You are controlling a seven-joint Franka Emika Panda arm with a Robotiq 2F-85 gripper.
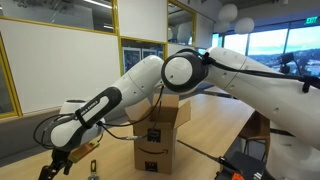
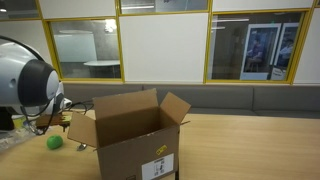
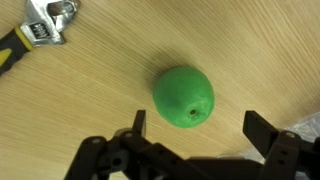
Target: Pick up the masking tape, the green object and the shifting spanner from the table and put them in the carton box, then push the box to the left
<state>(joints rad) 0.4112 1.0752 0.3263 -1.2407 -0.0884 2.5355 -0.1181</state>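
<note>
The claw (image 3: 200, 138) is wide open and holds nothing. It hangs just over the green object (image 3: 184, 96) (round like a little ball), which sits on the table (image 3: 90, 100). Farther off lies the shifting spanner (image 3: 47, 22). The carton box (image 2: 135, 135) stands nearby, flaps up.

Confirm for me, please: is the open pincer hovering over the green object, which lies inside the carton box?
Not quite: the green object lies on the table, outside the carton box, as the wrist view shows. The pincer is indeed open, hovering over it.
</note>
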